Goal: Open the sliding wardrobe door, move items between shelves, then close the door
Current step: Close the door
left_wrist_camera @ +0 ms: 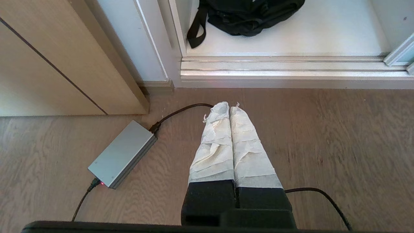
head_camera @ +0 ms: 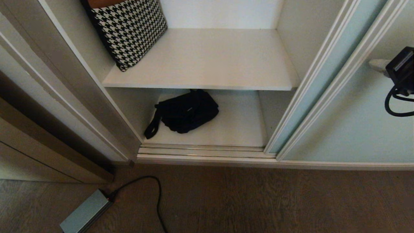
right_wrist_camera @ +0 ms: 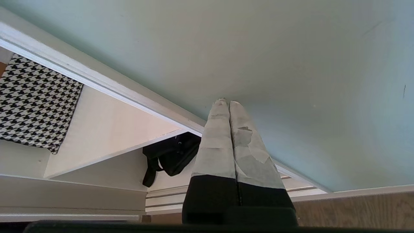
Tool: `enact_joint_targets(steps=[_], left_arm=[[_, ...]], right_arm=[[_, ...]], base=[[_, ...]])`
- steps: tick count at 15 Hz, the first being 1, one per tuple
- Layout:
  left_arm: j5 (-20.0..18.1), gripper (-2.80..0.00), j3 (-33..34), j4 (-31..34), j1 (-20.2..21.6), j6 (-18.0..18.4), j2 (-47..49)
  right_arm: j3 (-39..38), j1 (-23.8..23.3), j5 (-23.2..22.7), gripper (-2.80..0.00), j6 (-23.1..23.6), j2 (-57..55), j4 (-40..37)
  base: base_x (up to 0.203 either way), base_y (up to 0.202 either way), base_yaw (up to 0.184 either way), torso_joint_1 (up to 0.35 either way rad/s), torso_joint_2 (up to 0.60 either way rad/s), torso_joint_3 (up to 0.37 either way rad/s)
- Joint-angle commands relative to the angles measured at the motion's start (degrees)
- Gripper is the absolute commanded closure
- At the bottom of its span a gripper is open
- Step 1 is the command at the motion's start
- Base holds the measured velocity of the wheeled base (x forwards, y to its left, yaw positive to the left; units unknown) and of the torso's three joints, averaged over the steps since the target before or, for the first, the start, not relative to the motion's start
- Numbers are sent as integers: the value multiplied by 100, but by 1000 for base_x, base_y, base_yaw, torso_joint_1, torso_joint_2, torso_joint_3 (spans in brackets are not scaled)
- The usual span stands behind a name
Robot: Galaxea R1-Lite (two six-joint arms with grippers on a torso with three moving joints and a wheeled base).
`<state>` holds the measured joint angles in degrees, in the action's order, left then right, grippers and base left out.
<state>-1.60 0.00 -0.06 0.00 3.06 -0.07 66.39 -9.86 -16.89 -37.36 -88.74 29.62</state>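
The sliding wardrobe door (head_camera: 343,129) stands slid to the right, leaving the left bay uncovered. A houndstooth cushion (head_camera: 129,29) leans at the left of the upper shelf (head_camera: 220,61). On the lower shelf (head_camera: 239,126) lies a black bag (head_camera: 186,111). My right gripper (right_wrist_camera: 226,103) is shut and empty. Its taped tips point at the mint-green door panel (right_wrist_camera: 291,64), close to the glass; contact cannot be told. It also shows at the head view's right edge as the right gripper (head_camera: 375,64). The left gripper (left_wrist_camera: 225,106) hangs shut and empty over the wooden floor (left_wrist_camera: 323,136).
A grey power brick (head_camera: 84,212) with a black cable (head_camera: 155,191) lies on the floor to the left, in front of the wardrobe. The ridged floor track (head_camera: 203,150) runs along the wardrobe's bottom edge. A wooden panel (head_camera: 38,142) stands to the left.
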Motion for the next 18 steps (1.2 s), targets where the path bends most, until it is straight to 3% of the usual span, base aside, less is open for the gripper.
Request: enact_joint_targets(steps=[1, 13, 18], left_arm=[[1, 0, 0, -3, 0, 2, 7], [1, 0, 0, -3, 0, 2, 7], [1, 0, 0, -3, 0, 2, 7]], right_arm=[[53, 11, -7, 0, -8, -120, 26], [7, 537, 2, 0, 2, -228, 35], [61, 1241, 10, 0, 276, -251, 26]], base=[[0, 0, 0, 0, 0, 0], [0, 0, 0, 0, 0, 0], [0, 0, 0, 0, 0, 0]])
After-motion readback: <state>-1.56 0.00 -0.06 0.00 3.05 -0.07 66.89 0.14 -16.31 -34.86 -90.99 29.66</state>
